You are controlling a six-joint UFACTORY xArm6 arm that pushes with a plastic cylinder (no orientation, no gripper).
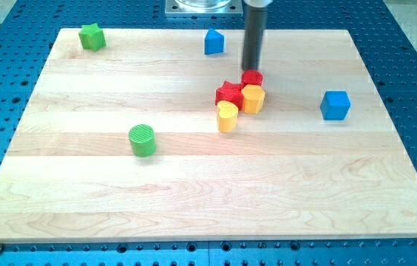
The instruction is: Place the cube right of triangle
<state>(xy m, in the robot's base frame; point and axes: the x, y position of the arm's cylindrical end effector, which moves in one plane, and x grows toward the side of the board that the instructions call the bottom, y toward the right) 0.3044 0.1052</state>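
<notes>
A blue cube sits at the view's right on the wooden board. A blue pointed block, the triangle-like one, stands near the view's top centre. My tip is at the end of the dark rod, just above a red cylinder, to the right of and below the blue pointed block and well left of the cube. It touches or nearly touches the red cylinder.
A cluster lies under my tip: a red star, a yellow hexagonal block and a yellow heart-like block. A green cylinder is at lower left. A green star is at the top left corner.
</notes>
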